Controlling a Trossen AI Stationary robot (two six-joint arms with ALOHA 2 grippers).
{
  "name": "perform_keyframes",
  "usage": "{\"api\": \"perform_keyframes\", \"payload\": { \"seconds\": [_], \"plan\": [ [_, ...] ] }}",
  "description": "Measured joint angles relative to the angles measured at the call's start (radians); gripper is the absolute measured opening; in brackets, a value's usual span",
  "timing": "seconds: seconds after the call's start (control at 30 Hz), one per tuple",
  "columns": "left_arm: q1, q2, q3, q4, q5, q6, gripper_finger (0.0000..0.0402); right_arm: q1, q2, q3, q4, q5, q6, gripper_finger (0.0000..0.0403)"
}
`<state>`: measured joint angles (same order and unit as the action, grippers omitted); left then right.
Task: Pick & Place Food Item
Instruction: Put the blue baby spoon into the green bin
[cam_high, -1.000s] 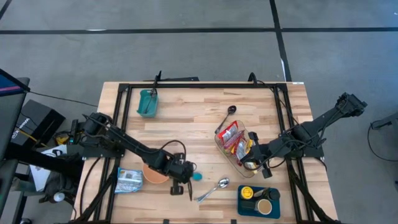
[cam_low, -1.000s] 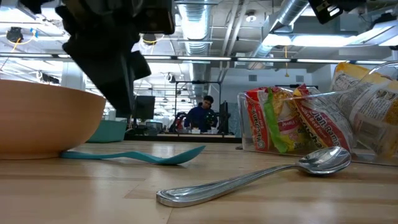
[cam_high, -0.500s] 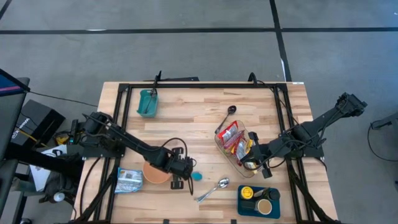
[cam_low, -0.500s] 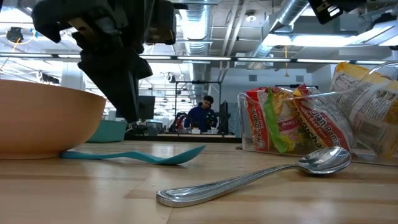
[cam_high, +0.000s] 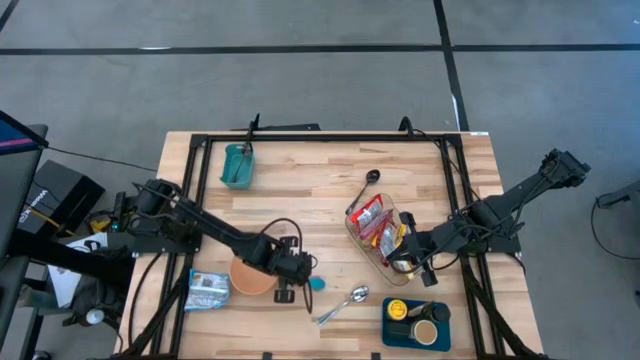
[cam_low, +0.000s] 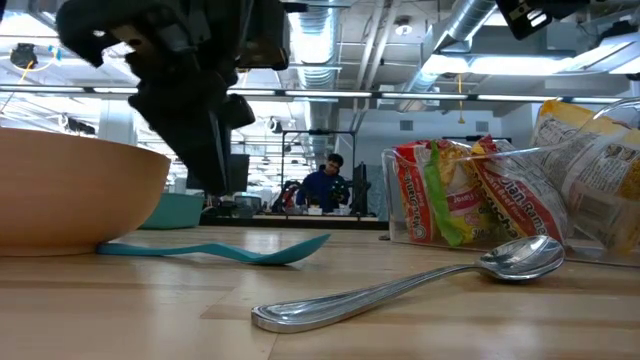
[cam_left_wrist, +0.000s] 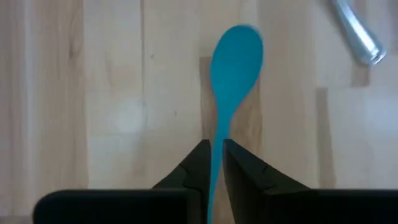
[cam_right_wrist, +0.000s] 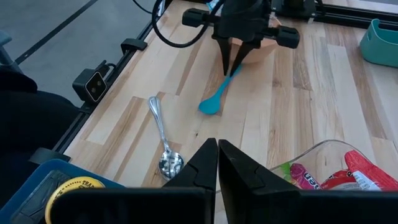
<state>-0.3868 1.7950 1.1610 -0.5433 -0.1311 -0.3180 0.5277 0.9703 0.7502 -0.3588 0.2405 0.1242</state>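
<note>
Left pincer (cam_left_wrist: 212, 163) low over table (cam_high: 300, 190), fingers narrowly apart astride teal spoon (cam_left_wrist: 231, 74) handle; whether they clamp it, cannot tell. Bowl (cam_high: 247, 279) just beside. Right pincer (cam_right_wrist: 217, 163) together, high above bin (cam_high: 372, 250) of food packets (cam_high: 370, 215).

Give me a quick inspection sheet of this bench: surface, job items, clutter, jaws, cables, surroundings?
Surface: wooden table, black frame round it.
Job's things: clear container of food packets; blue packet by the orange bowl.
Clutter: teal spoon, metal spoon, black spoon, teal bin, blue tray.
Grippers: left gripper jaws either side of the teal spoon's handle, a slight gap showing; right gripper jaws shut, empty, above the container.
Cables: black, along both arms.
Surroundings: grey floor; a person at desks far off.
</note>
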Motion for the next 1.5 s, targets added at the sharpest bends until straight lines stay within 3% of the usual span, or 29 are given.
{"api": "perform_keyframes", "payload": {
  "seconds": [0.23, 0.57, 0.8, 1.17, 1.5],
  "plan": [
    [0.009, 0.000, 0.036, 0.064, 0.010, 0.000, 0.0055, 0.000, 0.000, 0.000, 0.000, 0.000, 0.000, 0.0008],
    [0.009, -0.002, 0.163, 0.049, 0.014, 0.050, 0.0013, 0.000, 0.000, 0.000, 0.000, 0.000, -0.001, 0.0008],
    [0.008, 0.045, 0.182, 0.040, 0.025, 0.052, 0.0001, 0.000, 0.000, 0.000, 0.000, 0.000, -0.004, 0.0008],
    [0.010, 0.169, 0.182, -0.182, 0.058, 0.044, 0.0001, 0.000, 0.000, 0.000, -0.001, 0.000, -0.003, 0.0008],
    [0.013, 0.169, 0.181, -0.175, 0.058, 0.041, 0.0004, 0.000, 0.000, 0.000, -0.003, 0.000, 0.000, 0.0008]
  ]
}}
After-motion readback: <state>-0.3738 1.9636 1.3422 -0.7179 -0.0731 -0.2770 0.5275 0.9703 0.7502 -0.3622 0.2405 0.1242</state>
